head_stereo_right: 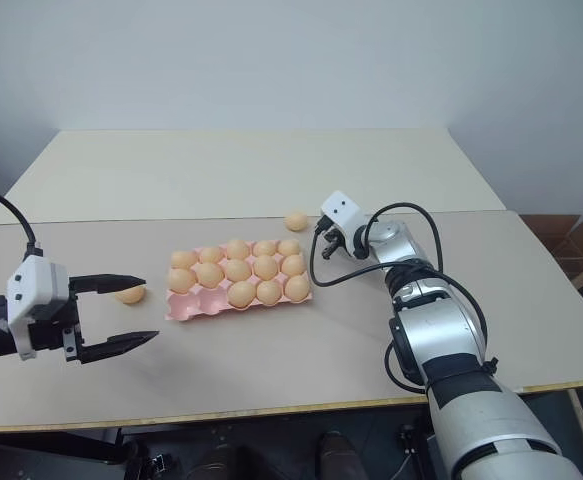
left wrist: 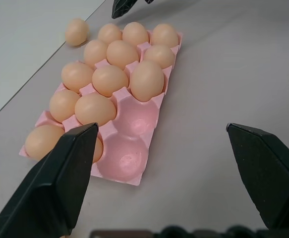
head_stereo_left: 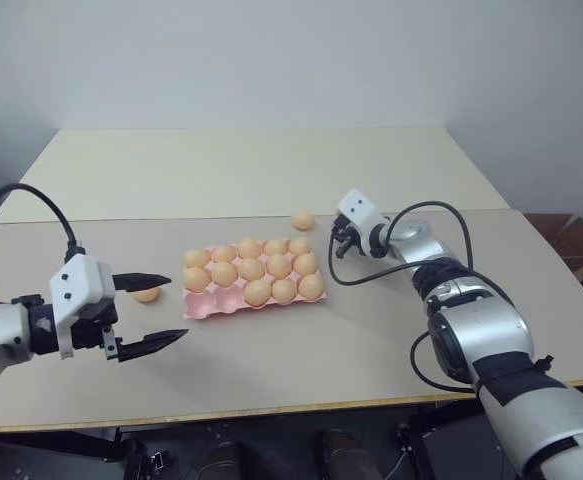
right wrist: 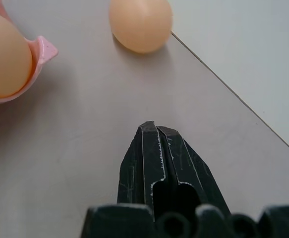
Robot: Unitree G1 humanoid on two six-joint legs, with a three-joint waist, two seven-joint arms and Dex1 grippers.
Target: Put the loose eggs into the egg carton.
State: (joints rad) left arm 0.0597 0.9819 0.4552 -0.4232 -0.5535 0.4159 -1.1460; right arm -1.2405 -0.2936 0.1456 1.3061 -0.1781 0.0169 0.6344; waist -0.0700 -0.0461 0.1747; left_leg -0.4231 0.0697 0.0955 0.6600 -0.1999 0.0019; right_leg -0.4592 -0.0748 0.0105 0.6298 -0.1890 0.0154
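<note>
The pink egg carton [head_stereo_left: 207, 306] lies mid-table with several tan eggs in it; two cups [left wrist: 128, 157] at its left end are empty. One loose egg [head_stereo_left: 303, 220] rests beyond the carton's far right corner. Just to that egg's right, my right gripper [head_stereo_left: 339, 241] is low over the table, shut with nothing in it [right wrist: 151, 130]. The egg [right wrist: 141, 22] lies a little ahead of its tip. A second loose egg [head_stereo_left: 146, 293] sits left of the carton, beside the upper finger of my left gripper [head_stereo_left: 177, 308], which is wide open and empty.
Two pale tables meet at a seam [head_stereo_left: 121, 218] running behind the carton. The near table's front edge [head_stereo_left: 271, 408] is close to me. Cardboard boxes [head_stereo_left: 571, 240] sit on the floor at the far right.
</note>
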